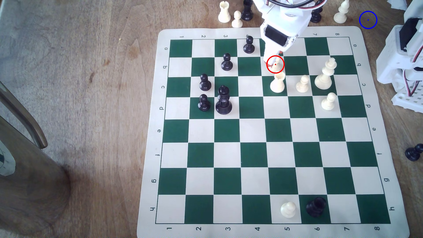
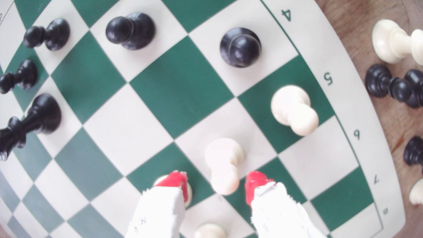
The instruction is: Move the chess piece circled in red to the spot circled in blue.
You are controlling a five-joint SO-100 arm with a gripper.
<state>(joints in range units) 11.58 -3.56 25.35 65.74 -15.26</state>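
The chess piece (image 1: 277, 61) is a small cream pawn inside the red ring, on a white square of row b, partly covered by the arm's white head in the exterior view. In the wrist view the same pawn (image 2: 223, 167) stands upright between my red-tipped fingers (image 2: 255, 183). My gripper (image 2: 216, 185) is open, one finger on each side of the pawn's head, with a gap on both sides. The spot (image 1: 368, 20) is bare wood inside a blue ring, off the board beyond its far right corner in the exterior view.
A cup-topped cream piece (image 1: 277, 83) stands one square nearer than the pawn, close to one finger. Another cream pawn (image 2: 294, 109) sits on the green square beyond it. More cream pieces (image 1: 326, 73) stand toward the exterior view's right. The arm's base (image 1: 402, 57) is near the spot.
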